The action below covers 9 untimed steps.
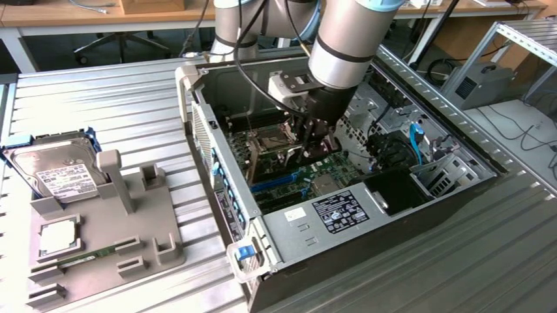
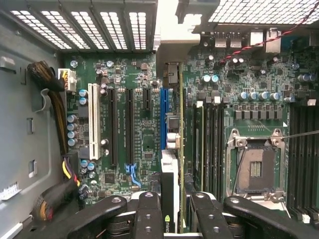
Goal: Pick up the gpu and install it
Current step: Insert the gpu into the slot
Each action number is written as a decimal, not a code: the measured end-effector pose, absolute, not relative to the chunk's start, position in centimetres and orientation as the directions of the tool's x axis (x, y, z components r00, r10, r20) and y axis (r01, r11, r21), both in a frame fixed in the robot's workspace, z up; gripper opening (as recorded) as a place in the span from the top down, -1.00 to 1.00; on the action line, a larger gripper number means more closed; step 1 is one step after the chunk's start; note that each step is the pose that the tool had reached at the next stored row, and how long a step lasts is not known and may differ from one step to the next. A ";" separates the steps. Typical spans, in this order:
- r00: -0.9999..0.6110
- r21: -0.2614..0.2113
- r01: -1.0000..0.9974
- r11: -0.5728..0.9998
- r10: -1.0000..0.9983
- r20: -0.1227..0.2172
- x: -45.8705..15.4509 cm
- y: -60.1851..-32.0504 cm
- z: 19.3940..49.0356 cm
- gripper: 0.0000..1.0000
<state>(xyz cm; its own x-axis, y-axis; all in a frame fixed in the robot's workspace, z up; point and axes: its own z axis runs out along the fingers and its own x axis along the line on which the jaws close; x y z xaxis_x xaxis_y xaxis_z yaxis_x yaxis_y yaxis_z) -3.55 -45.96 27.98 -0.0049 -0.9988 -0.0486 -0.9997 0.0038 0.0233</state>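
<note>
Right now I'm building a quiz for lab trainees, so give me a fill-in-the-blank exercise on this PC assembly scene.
1. The gripper is shut on the gpu, held edge-on above the ____.
2. The expansion slot nearest the gpu is coloured ____.
3. The CPU socket is ____.
Missing words: motherboard; blue; empty.

Computer case (image 1: 291, 244), side open, circuit board (image 1: 327, 173) exposed inside. Robot arm (image 1: 344, 45) above the case, gripper (image 1: 312, 145) inside it, low over the board. Grey tray (image 1: 152, 215) beside the case, at the exterior view's left, carrying a hard drive (image 1: 54, 175) and a memory stick (image 1: 91, 254).
</note>
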 end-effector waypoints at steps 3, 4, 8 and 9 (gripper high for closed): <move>-0.005 0.023 -1.000 0.004 -0.999 -0.049 -3.7 -46.0 27.8 0.45; -0.005 0.023 -1.000 0.004 -0.999 -0.048 -3.8 -46.0 27.7 0.45; -0.005 0.023 -1.000 0.004 -0.999 -0.048 -4.1 -46.0 27.5 0.45; -0.005 0.023 -1.000 0.004 -0.999 -0.049 -4.2 -46.0 27.5 0.45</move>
